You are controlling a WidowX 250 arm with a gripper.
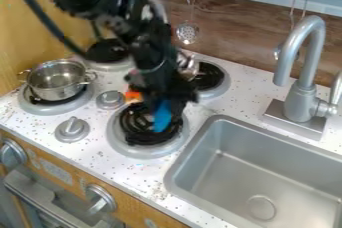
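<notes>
Gripper [165, 106]: low over the front burner [125, 145] nearest the sink [257, 172], at the end of the black arm [147, 49]; whether it grasps anything or is released cannot be told (dark parts against a dark coil, an awkward pairing).
Blue item [162, 117]: at the gripper's lower end, above or on the coil of that burner; its shape is partly hidden, and contact with the coil is unclear.
Orange item [133, 95]: just beside the gripper, between it and the small counter knob [110, 100]; kind not identifiable.
Metal pot [58, 79]: settled, upright on the burner at the view's left, well apart from the gripper.
Shiny metal thing [188, 65]: partly behind the arm, near the rear burner [222, 88] toward the faucet [304, 99]; whether it rests on that burner cannot be told.
Sink: to the right of the front burner in the view, set into the speckled counter [143, 174]; the blue item is outside it.
Position status: pot's placement plain; blue item's placement undetermined, since neither a finished set-down nor a lift can be confirmed.
Slotted utensil [188, 33]: hanging at the back wall, apart from the arm.
</notes>
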